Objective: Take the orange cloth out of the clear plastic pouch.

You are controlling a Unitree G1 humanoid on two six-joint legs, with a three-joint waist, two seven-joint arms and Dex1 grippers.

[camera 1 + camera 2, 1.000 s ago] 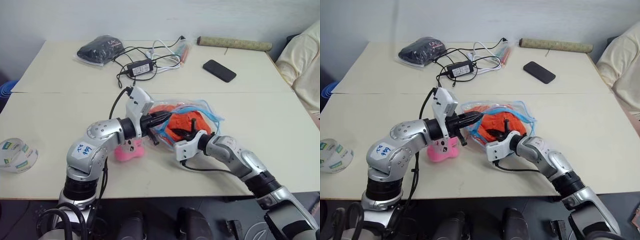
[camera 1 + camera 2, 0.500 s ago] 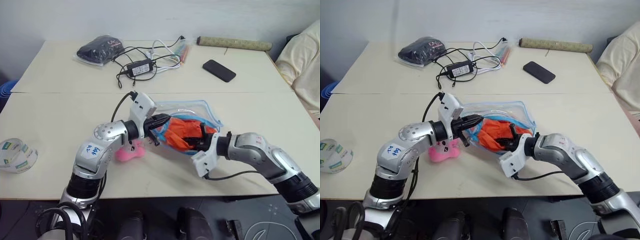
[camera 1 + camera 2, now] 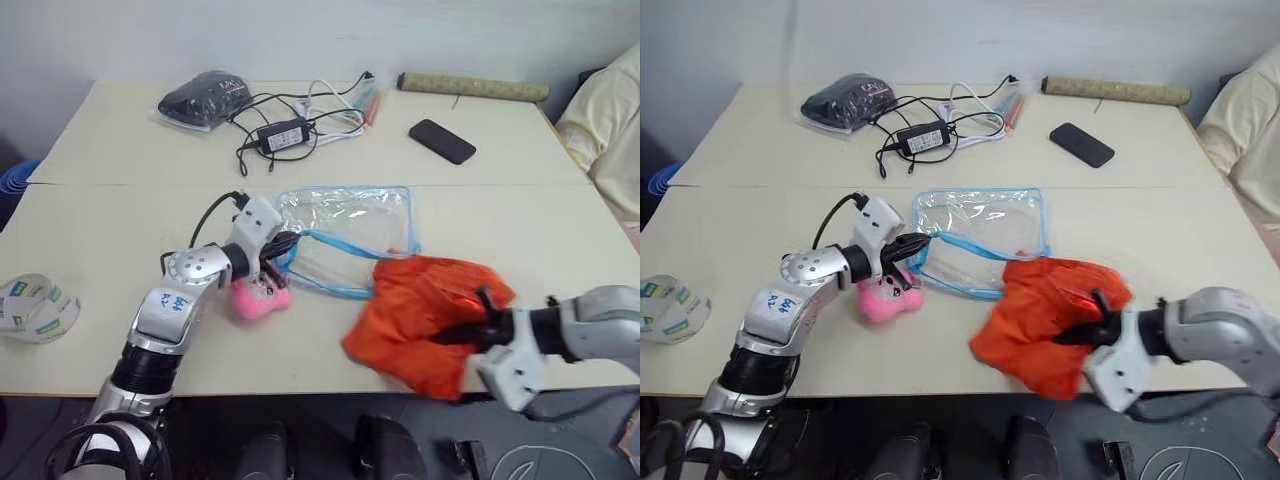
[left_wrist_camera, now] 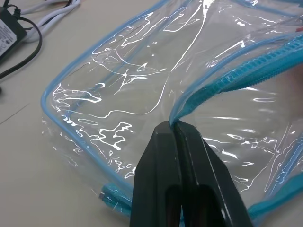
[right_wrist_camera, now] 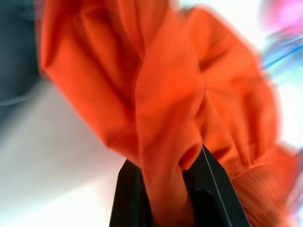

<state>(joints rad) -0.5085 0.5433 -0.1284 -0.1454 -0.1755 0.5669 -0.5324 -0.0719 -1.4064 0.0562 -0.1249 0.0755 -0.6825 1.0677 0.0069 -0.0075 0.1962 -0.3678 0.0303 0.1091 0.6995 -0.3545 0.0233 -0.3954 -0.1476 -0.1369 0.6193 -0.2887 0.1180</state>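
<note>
Pinching the pouch by its blue zip edge with the left hand, fingers pressed tight together on the plastic, the pouch lying flat and see-through on the bench with nothing orange visible inside. Gripping a fold of the cloth in the right hand, fingers narrowed on the fabric, the cloth hanging in a loose bunch over the near edge of the bench, just beside the pouch's mouth and, as far as can be told, clear of it.

Judging the pulling-out as essentially done; finishing well now meaning a clean separation. Keeping the left pinch firm so the pouch stays anchored and does not slide after the cloth. Drawing the right hand further from the mouth, checking that no trailing corner is snagging on the zip. Holding the fold deep between the fingers, since soft fabric slips easily from a shallow pinch. Setting the cloth down on open bench rather than letting it drop past the edge. Minding the pink toy sitting right under the left wrist, and avoiding nudging it while releasing the pouch.
</note>
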